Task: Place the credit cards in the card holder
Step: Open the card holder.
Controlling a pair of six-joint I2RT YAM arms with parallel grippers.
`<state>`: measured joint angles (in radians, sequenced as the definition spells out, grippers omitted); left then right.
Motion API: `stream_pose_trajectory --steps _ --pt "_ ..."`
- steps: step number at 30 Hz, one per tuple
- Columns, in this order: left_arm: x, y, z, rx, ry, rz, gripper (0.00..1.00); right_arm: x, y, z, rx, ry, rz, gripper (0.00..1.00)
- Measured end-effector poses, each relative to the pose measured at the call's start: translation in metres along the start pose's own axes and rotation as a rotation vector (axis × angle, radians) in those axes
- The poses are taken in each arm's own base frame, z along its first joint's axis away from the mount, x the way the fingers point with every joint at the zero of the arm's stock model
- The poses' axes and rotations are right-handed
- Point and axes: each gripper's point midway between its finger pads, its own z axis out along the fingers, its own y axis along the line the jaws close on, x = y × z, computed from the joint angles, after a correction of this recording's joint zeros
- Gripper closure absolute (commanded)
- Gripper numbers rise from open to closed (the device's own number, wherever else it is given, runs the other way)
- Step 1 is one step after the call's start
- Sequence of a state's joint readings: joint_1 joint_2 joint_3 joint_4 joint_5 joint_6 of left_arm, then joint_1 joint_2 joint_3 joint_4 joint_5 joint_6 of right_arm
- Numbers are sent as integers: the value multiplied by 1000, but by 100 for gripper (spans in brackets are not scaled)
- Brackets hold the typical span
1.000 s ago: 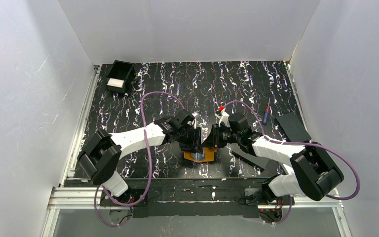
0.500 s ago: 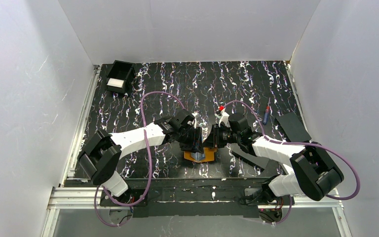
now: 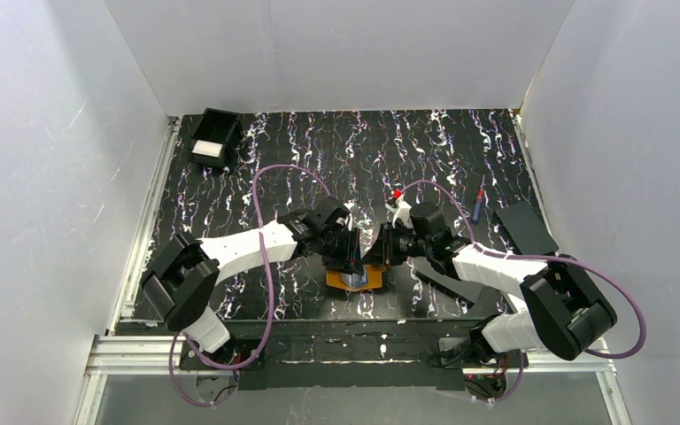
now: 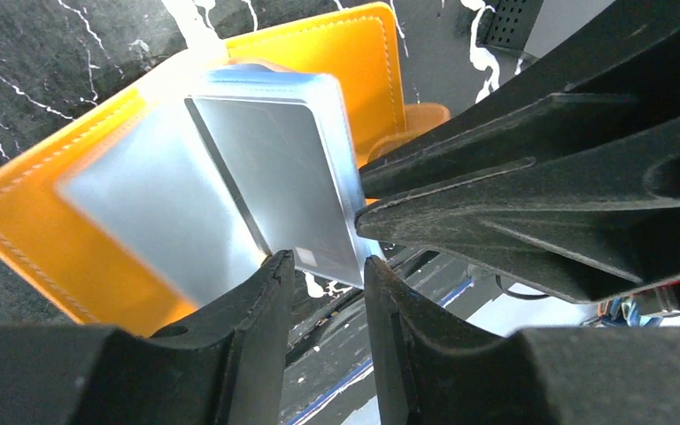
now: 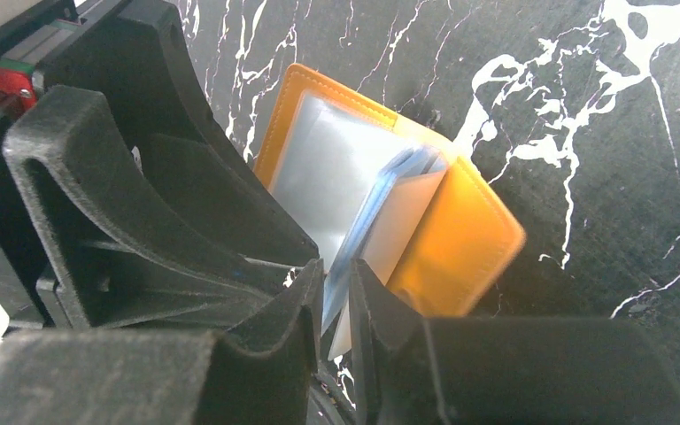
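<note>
**Top view.** The card holder (image 3: 367, 283) lies open on the counter (image 3: 319, 150), low in the centre of the frame. The left hand (image 3: 351, 262) and right hand (image 3: 374, 257) meet over it, nearly touching each other. The counter's near edge and its rail run just below the holder, so any repositioning is safer toward the frame's upper middle, where the dark surface is bare. The black tray (image 3: 215, 140) at upper left, and the blue-handled screwdriver (image 3: 477, 208) and flat black rectangle (image 3: 524, 227) at right, lie well apart from the work.

**Left wrist.** The left hand (image 4: 326, 264) is narrowly spread, with the counter visible through the gap. The corner of a sleeve (image 4: 274, 168) reaches into its mouth, and it does not look clamped. The right hand's fingertips come in from the right onto that sleeve's edge. The step looks like parting the sleeves to expose a pocket. The left hand should probably close on one leaf only, squarely and away from the corner.

**Right wrist.** The right hand (image 5: 335, 283) is pinching the card holder (image 5: 469, 239) by a few of its sleeves, which fan out edge-on between the fingers. Its job is likely to hold steady without pulling, because the orange cover could lift or slide. No card shows in either hand.
</note>
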<state>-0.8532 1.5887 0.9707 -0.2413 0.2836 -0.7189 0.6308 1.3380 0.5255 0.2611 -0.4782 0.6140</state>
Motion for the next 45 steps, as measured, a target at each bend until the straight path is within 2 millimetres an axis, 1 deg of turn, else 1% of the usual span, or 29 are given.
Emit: stream_pose_trajectory --steps 3,7,16,19,21,23,26,28,31,34,36,38,41,45 --pt "2 5 1 -14 3 -6 69 1 -1 0 3 3 1 70" --pt "6 10 2 -34 10 -12 71 3 -3 -1 11 13 2 63" --pt "13 23 5 -75 18 -24 73 5 -5 -1 23 19 0 62" --pt "13 25 5 -85 13 -25 67 5 -6 -1 28 16 0 61" --pt "12 26 5 -87 10 -24 62 5 -9 -1 43 13 4 59" --pt "12 25 5 -85 8 -22 61 6 -12 -1 59 15 14 58" --pt "11 25 3 -81 -4 -19 65 5 -13 -1 69 8 40 60" --pt "10 25 2 -83 -10 -16 68 5 -13 0 71 6 68 65" --pt "9 30 3 -106 -18 -14 72 6 -14 3 78 11 119 67" --pt "7 38 7 -134 -26 -25 76 12 -18 4 89 18 161 63" --pt "12 48 11 -154 -22 -46 77 17 -22 4 103 24 194 60" --pt "17 57 15 -162 -14 -76 79 22 -25 4 112 30 217 59" --pt "16 57 17 -140 -20 -105 81 26 -29 6 122 39 244 59" --pt "16 56 19 -122 -24 -124 83 26 -30 10 118 38 261 60"
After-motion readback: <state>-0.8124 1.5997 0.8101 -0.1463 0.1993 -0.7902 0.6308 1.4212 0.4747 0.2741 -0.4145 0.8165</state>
